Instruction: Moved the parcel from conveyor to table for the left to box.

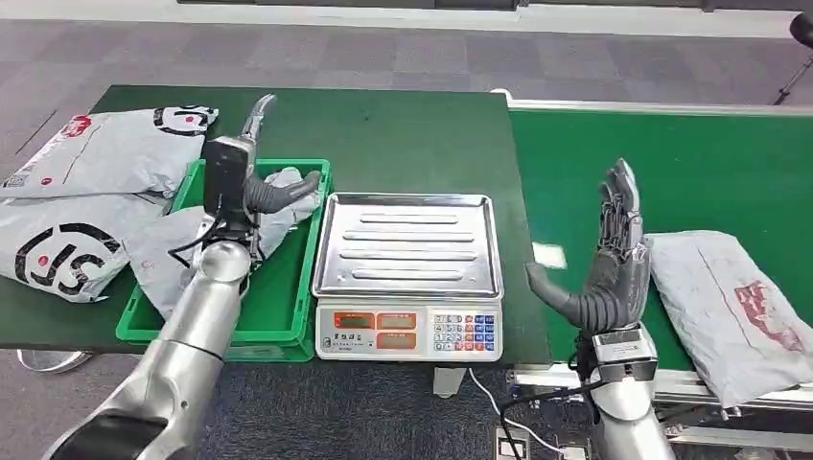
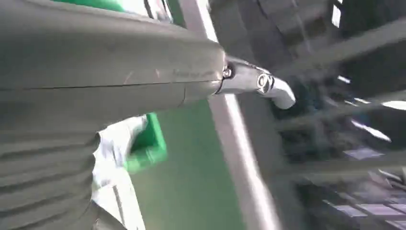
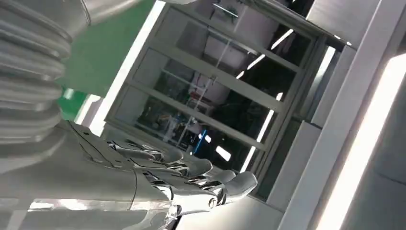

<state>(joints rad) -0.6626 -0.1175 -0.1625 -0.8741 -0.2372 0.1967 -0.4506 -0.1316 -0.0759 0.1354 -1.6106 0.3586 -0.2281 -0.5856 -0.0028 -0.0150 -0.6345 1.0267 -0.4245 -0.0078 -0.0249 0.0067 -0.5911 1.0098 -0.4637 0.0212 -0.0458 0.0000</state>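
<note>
Right hand point(image 1: 609, 273) spread, holding nothing, beside conveyor parcel point(image 1: 738, 311); left hand point(image 1: 251, 177) over bin point(image 1: 288, 307), grip unclear

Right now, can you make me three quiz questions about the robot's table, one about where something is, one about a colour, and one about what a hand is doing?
1. Where is the parcel with the red mark?
A. on the scale's tray
B. on the green conveyor
C. in the green crate

2. What colour is the crate?
A. blue
B. yellow
C. green

3. What is the right hand doing?
A. raised, fingers apart, holding nothing
B. gripping a parcel
C. pressing the scale's buttons

Answers:
1. B, the parcel lies on the conveyor, just beside the right hand.
2. C, its rim and walls are bright green, and a grey parcel lies in it under the left hand.
3. A, the right hand stands upright over the conveyor's edge with nothing in it, and the scale has a bare metal tray.
</note>
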